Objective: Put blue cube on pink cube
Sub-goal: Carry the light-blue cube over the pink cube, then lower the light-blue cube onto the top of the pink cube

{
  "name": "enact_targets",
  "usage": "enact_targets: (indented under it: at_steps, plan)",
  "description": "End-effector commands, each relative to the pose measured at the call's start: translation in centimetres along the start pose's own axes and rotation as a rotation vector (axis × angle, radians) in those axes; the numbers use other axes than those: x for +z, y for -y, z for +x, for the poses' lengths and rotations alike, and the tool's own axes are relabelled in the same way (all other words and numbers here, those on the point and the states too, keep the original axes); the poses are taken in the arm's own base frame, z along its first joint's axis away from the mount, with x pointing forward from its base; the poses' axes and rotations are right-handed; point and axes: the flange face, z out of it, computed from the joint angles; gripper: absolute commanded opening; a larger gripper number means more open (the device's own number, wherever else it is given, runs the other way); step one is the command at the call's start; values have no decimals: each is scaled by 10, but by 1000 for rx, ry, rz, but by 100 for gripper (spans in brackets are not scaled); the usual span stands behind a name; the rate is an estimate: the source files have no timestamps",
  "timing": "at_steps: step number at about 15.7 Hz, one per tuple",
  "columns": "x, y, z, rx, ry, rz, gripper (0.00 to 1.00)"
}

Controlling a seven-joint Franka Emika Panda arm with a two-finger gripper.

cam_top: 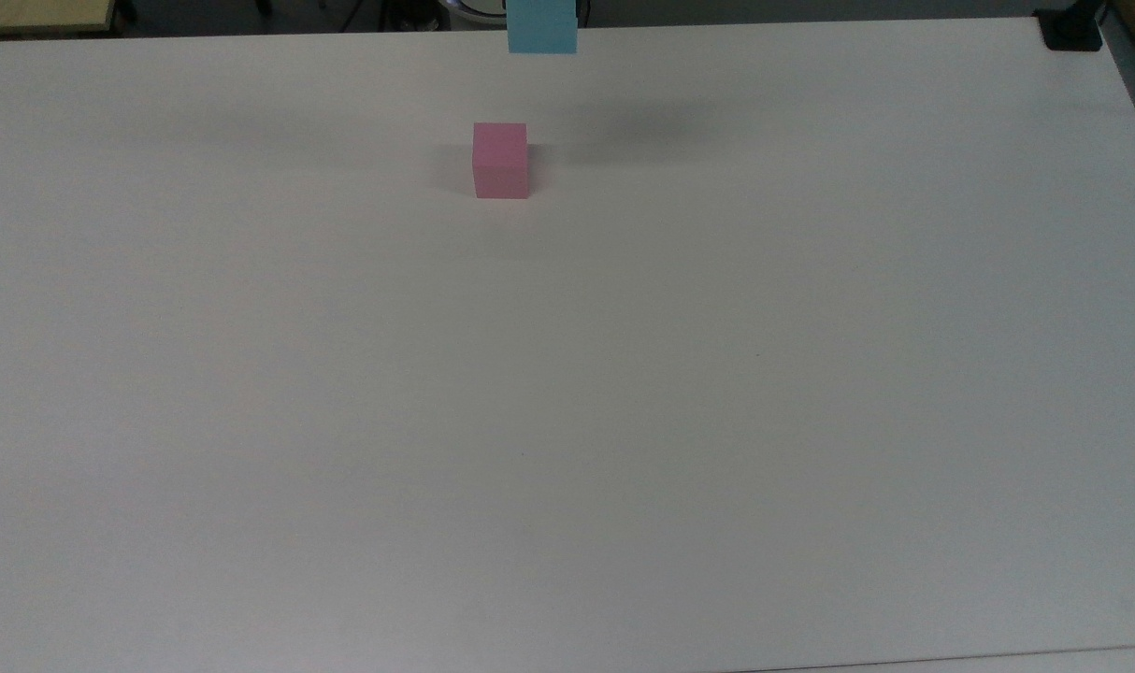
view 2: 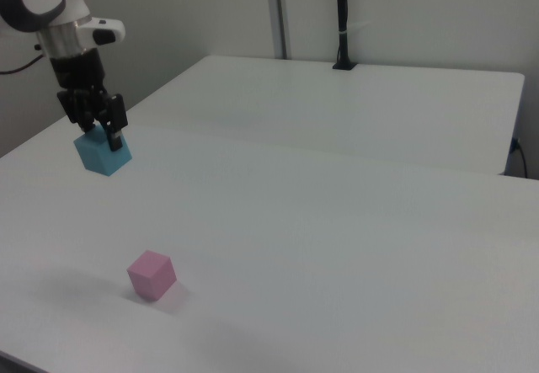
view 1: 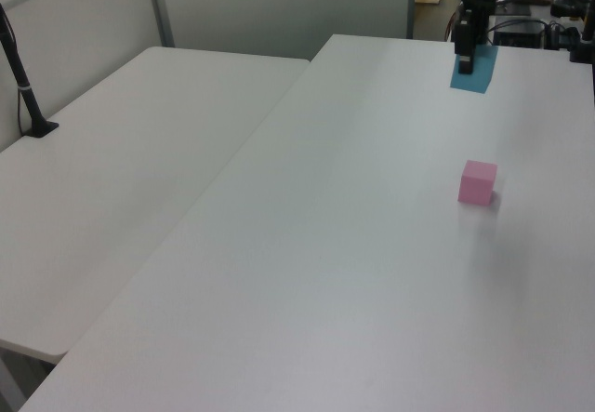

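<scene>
Robot hand (view 2: 99, 133) carrying the blue cube (view 2: 103, 153) high above a white counter (cam_top: 624, 374).

The hand is pinching the blue cube, lifted clear of the surface. In the top view it hangs at about 1 o'clock from the pink cube (cam_top: 500, 160), which sits alone on the counter. Pickup looks done; lining up, lowering and release remain. A second white table (view 1: 121, 179) adjoins, with grey partition walls behind.
</scene>
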Motion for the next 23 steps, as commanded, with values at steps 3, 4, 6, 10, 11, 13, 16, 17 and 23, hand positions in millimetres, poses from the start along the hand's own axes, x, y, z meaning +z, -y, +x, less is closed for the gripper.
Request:
enact_targets:
  at_steps: [3, 4, 6, 10, 11, 13, 16, 17, 23]
  plan:
    - [48, -10, -28, -15, 10, 2, 27]
    - [62, -14, -28, -7, 14, 4, 27]
    - [91, -16, -25, -3, 6, 6, 27]
    - [148, -22, -18, 8, 7, 5, 27]
    - [162, -21, -16, 6, 20, 1, 27]
    - [177, -25, -9, 13, 30, -10, 27]
    - [184, -34, -6, 20, 40, -23, 28]
    - [185, -34, -5, 18, 41, -23, 30]
    - [197, -33, -3, -5, 65, -31, 53]
